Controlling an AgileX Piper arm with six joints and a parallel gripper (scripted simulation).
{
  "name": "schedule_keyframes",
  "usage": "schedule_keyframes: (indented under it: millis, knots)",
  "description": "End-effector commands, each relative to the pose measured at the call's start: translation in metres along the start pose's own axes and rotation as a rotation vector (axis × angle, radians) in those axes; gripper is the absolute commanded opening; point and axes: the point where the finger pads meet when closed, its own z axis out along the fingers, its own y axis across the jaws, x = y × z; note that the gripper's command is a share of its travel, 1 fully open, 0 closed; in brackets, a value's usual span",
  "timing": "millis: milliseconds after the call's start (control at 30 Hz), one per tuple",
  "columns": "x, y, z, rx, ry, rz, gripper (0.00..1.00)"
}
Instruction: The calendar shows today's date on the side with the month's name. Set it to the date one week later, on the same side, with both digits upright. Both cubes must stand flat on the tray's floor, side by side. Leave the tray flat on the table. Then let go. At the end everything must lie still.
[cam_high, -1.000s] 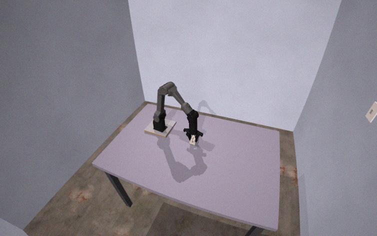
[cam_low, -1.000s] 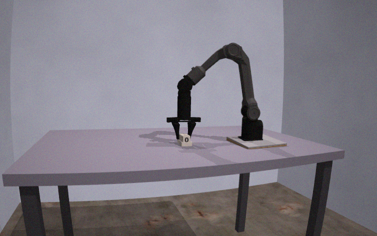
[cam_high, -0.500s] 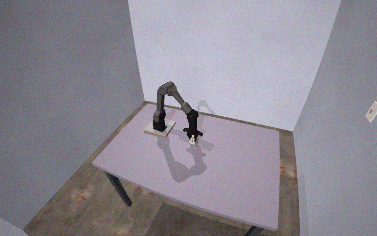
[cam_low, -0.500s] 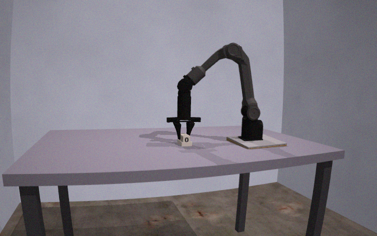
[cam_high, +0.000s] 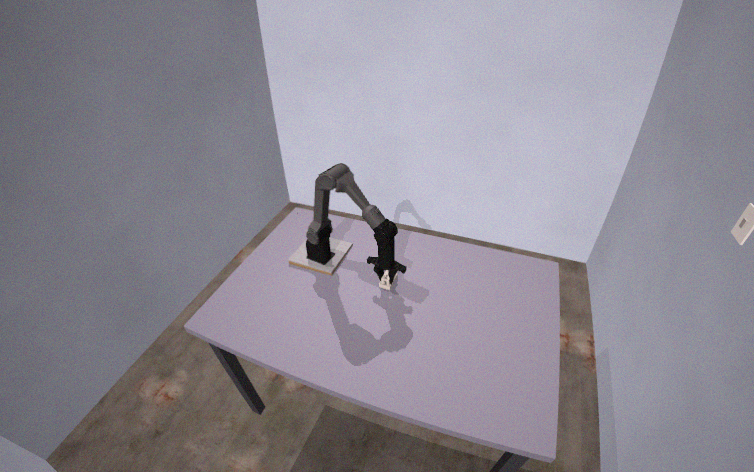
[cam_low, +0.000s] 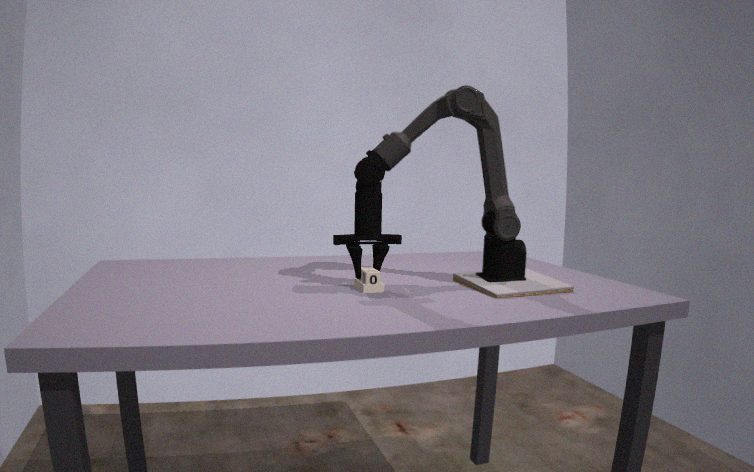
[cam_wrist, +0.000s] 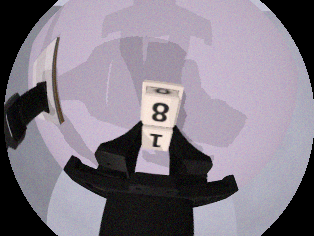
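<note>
Grey walls ringed the lilac table (cam_low: 222, 311), where the calendar's tray (cam_low: 368, 287) sat near the arm's base, our fingers (cam_low: 367, 261) clamped on one cube (cam_wrist: 155, 138). We judged the cubes light, rigid and smooth, best pinched on opposite flat faces. From the wrist we read 8 and 1; we couldn't make out the month's name.

matt lilac table top (cam_low: 222, 311), matt black arm (cam_low: 489, 150), pale cubes (cam_low: 369, 279) perhaps painted wood, worn floor (cam_low: 500, 423).
</note>
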Motion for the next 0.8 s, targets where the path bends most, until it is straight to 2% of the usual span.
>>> schedule_keyframes:
  millis: [0, 267, 400, 533, 700, 767]
  knots:
    - [-0.001, 0.001, 0.001, -0.002, -0.002, -0.001, 0.37]
    - [-0.001, 0.001, 0.001, -0.002, -0.002, -0.001, 0.37]
    - [0.0, -0.001, -0.008, 0.004, 0.0, -0.001, 0.37]
    - [0.0, -0.001, -0.029, 0.004, 0.001, 0.0, 0.37]
    - [0.0, 0.0, -0.067, 0.004, 0.001, 0.0, 0.37]
    - [0.0, 0.0, -0.067, 0.004, 0.001, 0.0, 0.37]
